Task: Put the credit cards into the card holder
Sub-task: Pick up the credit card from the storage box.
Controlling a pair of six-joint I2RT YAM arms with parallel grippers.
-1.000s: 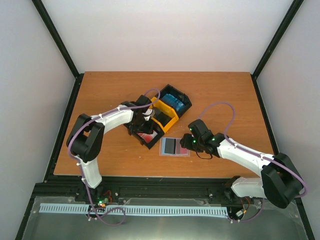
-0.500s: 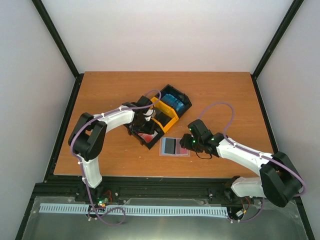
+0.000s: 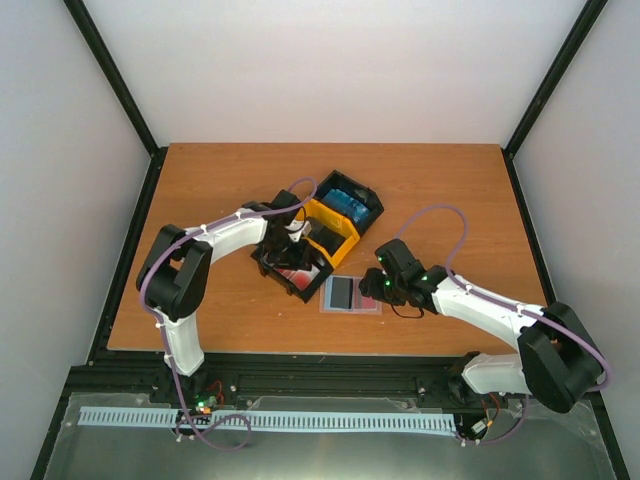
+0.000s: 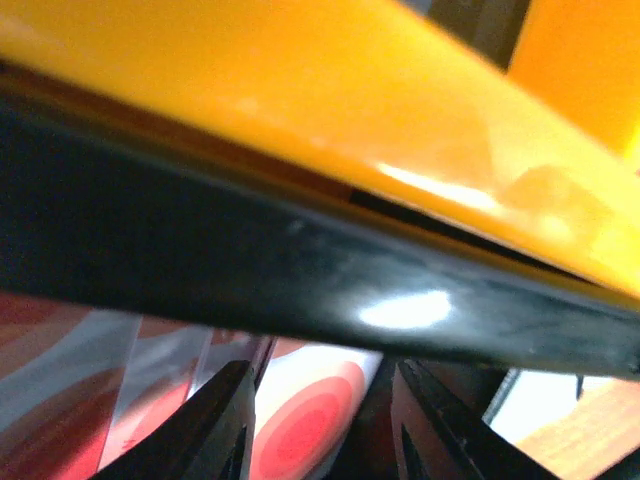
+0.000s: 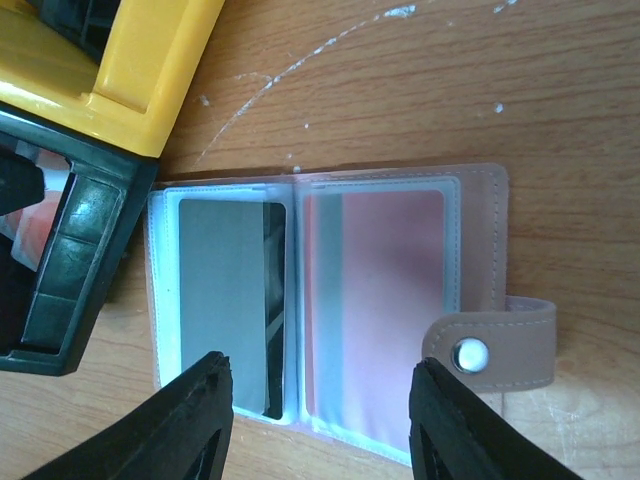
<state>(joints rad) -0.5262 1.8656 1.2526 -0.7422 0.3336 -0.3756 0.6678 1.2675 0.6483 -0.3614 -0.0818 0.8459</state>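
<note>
- Currently left gripper (image 4: 320,385) jaws apart over red-and-white credit cards (image 4: 150,380) in black bin (image 4: 200,260): could pinch several, or snag wall.
- And right gripper (image 5: 322,370) jaws apart above open card holder (image 5: 375,260) beside bin; unpinned, may slide.

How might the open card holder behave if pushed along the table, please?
The card holder lies flat and thin, so it would probably slide rather than tip. Its glossy clear pockets look slippery, and its snap strap may flop.

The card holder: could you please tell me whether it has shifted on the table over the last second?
Yes. The card holder lies open slightly further to the right, with the same gap to the near edge of the table as before.
</note>
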